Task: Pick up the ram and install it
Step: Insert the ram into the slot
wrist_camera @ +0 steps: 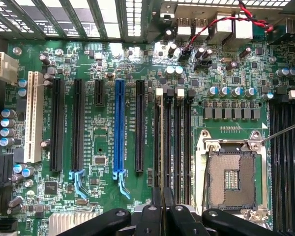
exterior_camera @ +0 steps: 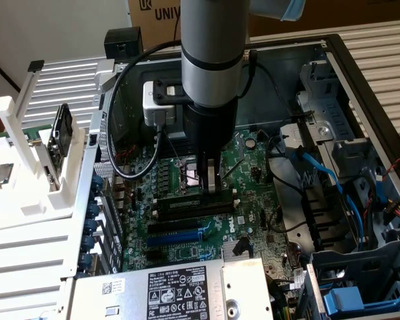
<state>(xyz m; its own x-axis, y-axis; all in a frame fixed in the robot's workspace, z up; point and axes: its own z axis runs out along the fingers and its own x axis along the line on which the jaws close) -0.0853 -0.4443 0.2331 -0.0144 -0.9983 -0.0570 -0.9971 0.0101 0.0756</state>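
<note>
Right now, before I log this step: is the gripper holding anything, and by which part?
Yes. The gripper is shut on the ram, pinching its upper long edge. The stick stands on edge at the black motherboard slots.

Motherboard (wrist_camera: 103,142): 1 blue slot (wrist_camera: 119,125), 1 white slot (wrist_camera: 33,118), CPU socket (wrist_camera: 231,174); power supply (exterior_camera: 180,288), blue cables (exterior_camera: 320,170).

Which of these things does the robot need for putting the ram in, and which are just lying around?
For the job:
- gripper, shut on the ram
- ram, down at the motherboard's black slots
- empty black slots beside it

Just lying about:
- silver-topped chip and black-framed board on the white rack
- blue cables
- cardboard box
</note>
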